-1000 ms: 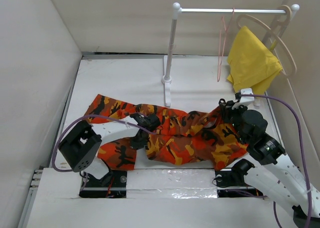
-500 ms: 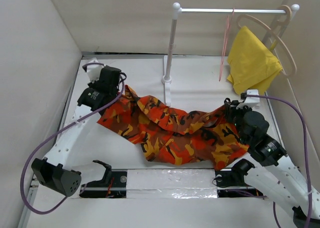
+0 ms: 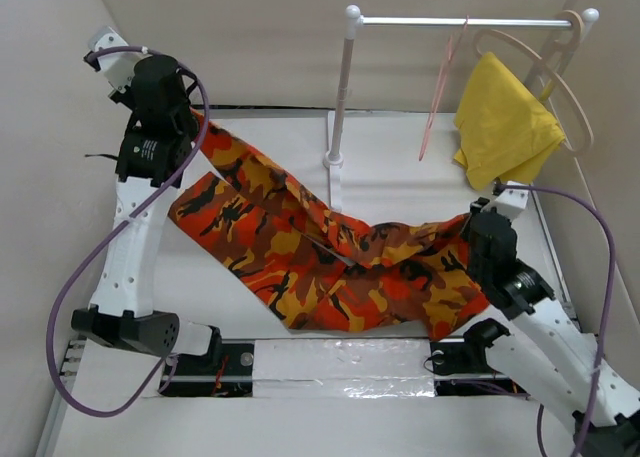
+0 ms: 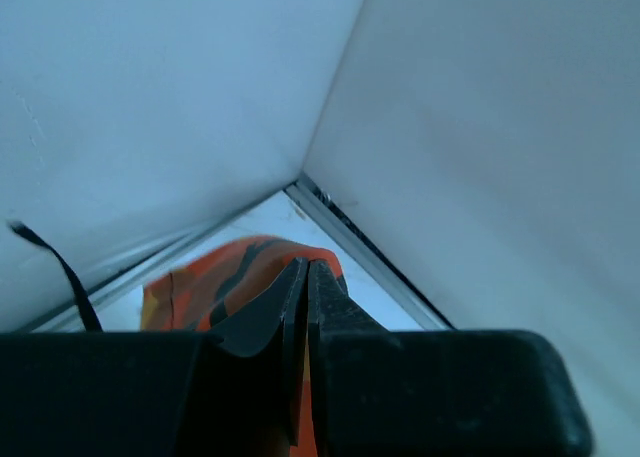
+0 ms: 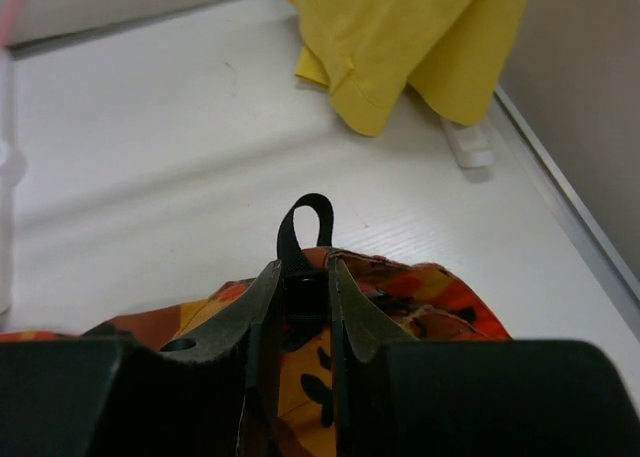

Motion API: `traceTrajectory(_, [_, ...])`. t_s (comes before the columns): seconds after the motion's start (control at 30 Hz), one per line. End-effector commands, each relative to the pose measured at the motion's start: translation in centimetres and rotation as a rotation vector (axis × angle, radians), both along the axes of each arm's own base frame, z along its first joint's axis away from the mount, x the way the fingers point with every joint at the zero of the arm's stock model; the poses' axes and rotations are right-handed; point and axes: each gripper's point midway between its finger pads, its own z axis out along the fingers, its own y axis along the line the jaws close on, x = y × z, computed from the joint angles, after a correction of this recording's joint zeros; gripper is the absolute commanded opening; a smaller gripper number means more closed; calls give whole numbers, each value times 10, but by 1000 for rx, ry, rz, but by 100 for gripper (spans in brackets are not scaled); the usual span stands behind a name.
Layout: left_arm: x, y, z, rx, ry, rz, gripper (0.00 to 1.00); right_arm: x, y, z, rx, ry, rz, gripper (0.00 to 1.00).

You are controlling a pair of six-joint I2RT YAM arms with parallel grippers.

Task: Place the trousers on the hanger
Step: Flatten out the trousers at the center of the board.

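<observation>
Seen from above, the left gripper (image 3: 192,125) holds one end of the trousers (image 3: 330,262) high at far left while the right gripper (image 3: 470,225) holds the other end low at right, the pink hanger (image 3: 440,87) hanging on the rail (image 3: 450,21) behind. Left wrist view: fingers (image 4: 265,317) pressed together on orange cloth. Right wrist view: fingers (image 5: 240,322) pinching the trousers at a black loop (image 5: 303,222).

The trousers (image 3: 330,267) are soft matt cloth with a printed pattern, and the yellow cloth (image 3: 505,122) is matt too. The hanger (image 3: 437,107) looks like thin, smooth pink wire, while the round hanger (image 3: 568,25) is pale wood. The desk (image 3: 270,147) is white, matt and faintly grained. The fingers (image 5: 355,317) are matt black plastic.
</observation>
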Motion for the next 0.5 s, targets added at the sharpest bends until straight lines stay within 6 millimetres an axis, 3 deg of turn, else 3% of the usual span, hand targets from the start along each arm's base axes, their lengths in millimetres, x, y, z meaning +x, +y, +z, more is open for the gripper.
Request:
traceTrajectory(0.0, [25,23,-2,38,-29,80,0,19,-28,4,58,-36,-129,0])
traceTrajectory(0.03, [31,38,-11,10,-30,83,0,25,-34,1,60,-25,-132,0])
traceTrajectory(0.1, [45,44,-20,-42,-73,64,0,42,-38,-1,92,-23,-64,0])
traceTrajectory(0.13, [54,44,-39,-43,-46,46,0,43,-71,-5,106,-11,-148,0])
traceTrajectory(0.2, [64,48,-42,-24,-82,47,0,61,-82,-19,147,37,-94,0])
traceTrajectory(0.27, [80,56,-60,-22,-51,49,0,68,-116,-29,177,89,-152,0])
traceTrajectory(0.33, [90,62,-62,-31,-41,63,0,80,-122,-32,183,99,-147,0])
traceTrajectory(0.47, [110,65,-91,-26,2,76,0,106,-134,-43,216,151,-181,0])
